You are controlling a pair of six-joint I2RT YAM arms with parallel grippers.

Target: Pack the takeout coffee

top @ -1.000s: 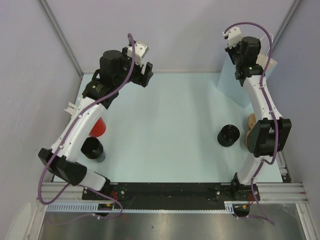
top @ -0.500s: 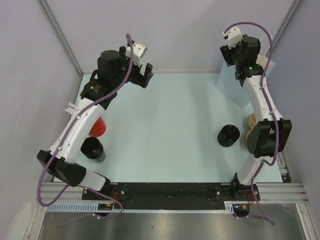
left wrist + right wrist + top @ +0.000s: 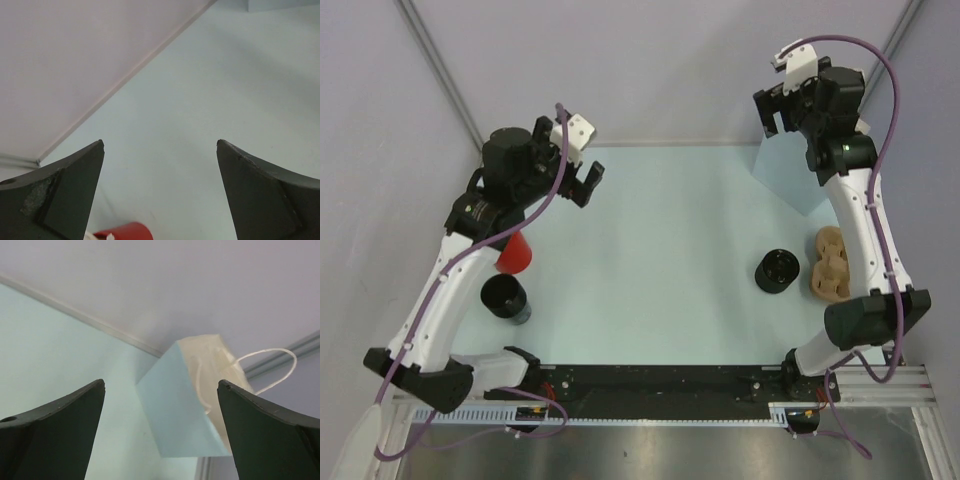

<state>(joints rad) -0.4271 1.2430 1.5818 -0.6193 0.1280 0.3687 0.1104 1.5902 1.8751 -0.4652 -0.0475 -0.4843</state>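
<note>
Top external view: your coffee cup [image 3: 778,271] sits upright on the table [image 3: 660,230] at the right, just left of the brown cup carrier [image 3: 830,265] and nearer than the blue paper bag [image 3: 782,180]. Nothing is touching it. It's short and black with a round black sip lid, and much smaller than the bag. It looks easy to pinch across the body, I'd say.

The bag stands at the far right corner. Its mouth shows a cream inside and a string handle in the right wrist view, so it's likely parked there to take the cup.

Your right gripper [image 3: 775,112] hangs high over the bag, fingers spread wide and empty. Your left gripper [image 3: 583,185] is up at the far left, also wide and holding nothing. A red cup [image 3: 515,255] and another black cup [image 3: 505,297] sit under that arm.

Both jaws look set for a fresh grab, and the right arm is the closer one to the coffee.
</note>
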